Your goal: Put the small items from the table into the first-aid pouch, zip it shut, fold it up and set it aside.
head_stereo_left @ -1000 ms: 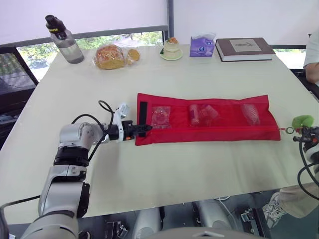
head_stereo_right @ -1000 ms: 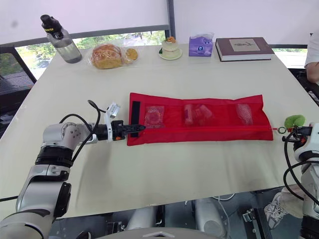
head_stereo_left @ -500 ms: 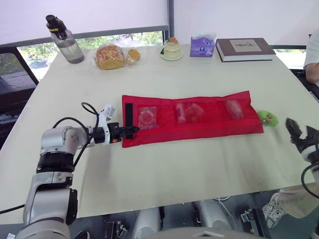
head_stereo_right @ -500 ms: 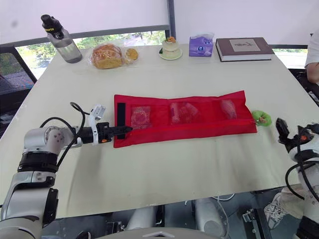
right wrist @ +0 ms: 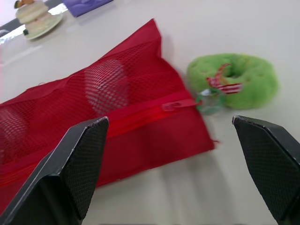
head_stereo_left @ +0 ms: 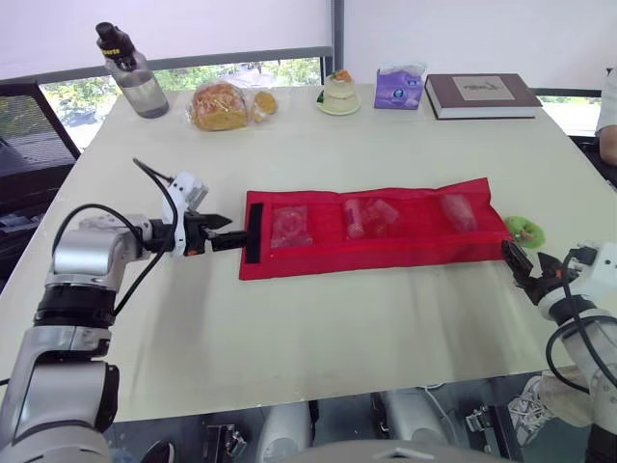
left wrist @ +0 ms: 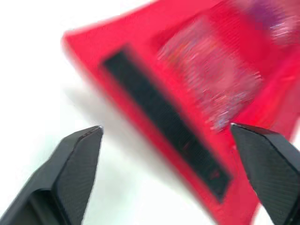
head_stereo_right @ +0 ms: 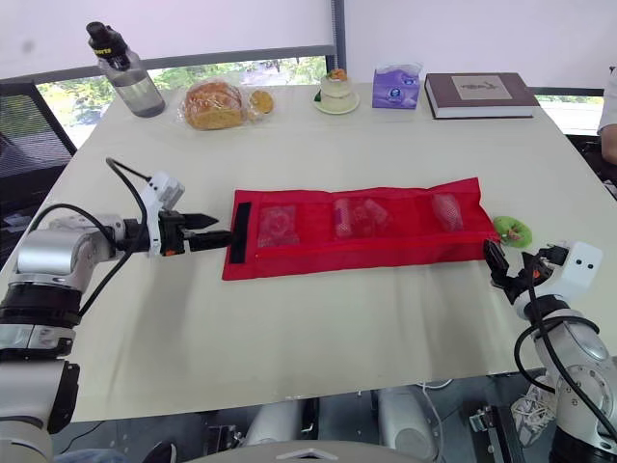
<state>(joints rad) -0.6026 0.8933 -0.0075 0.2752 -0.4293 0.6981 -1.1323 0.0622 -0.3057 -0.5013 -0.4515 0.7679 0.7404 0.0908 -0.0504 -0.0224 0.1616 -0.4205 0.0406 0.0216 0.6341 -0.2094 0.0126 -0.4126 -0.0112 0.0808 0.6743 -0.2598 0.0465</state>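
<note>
As its pockets point(head_stereo_left: 371, 217) are filled and zip point(right wrist: 140, 118) looks closed, first-aid pouch point(head_stereo_left: 386, 249) lies flat mid-frame on tabletop point(head_stereo_left: 337, 328), left gripper point(head_stereo_left: 229, 231) and right gripper point(head_stereo_left: 521, 258) spread empty at its ends, apparently for folding.

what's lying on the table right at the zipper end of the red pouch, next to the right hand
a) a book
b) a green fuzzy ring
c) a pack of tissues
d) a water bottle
B: a green fuzzy ring with a striped ribbon lies at the zipper end of the pouch, just ahead of the open right hand.
</note>
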